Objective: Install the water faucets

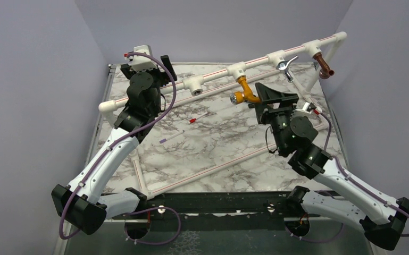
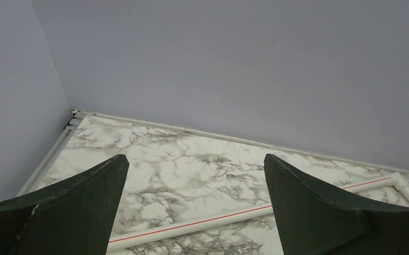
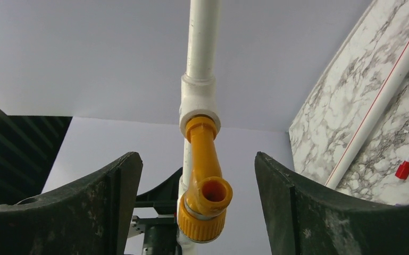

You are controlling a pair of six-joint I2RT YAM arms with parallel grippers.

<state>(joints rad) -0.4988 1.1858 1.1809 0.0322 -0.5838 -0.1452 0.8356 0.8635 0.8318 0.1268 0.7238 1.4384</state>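
While sitting spread either side of the mustard-yellow faucet (image 3: 206, 175), not pinching it, could clip the spout with the right gripper (image 3: 194, 159) on retreat and twist it loose from the tee fitting (image 3: 198, 101) on the raised pipe (image 3: 202, 37). Best pulled straight back. Same wide spread on left gripper (image 2: 195, 170), empty, over back-left desk (image 2: 154, 154).

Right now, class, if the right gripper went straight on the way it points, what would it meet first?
Most likely the yellow faucet, seated in its white tee fitting, dead ahead between the fingers of the right gripper; depth is unclear.
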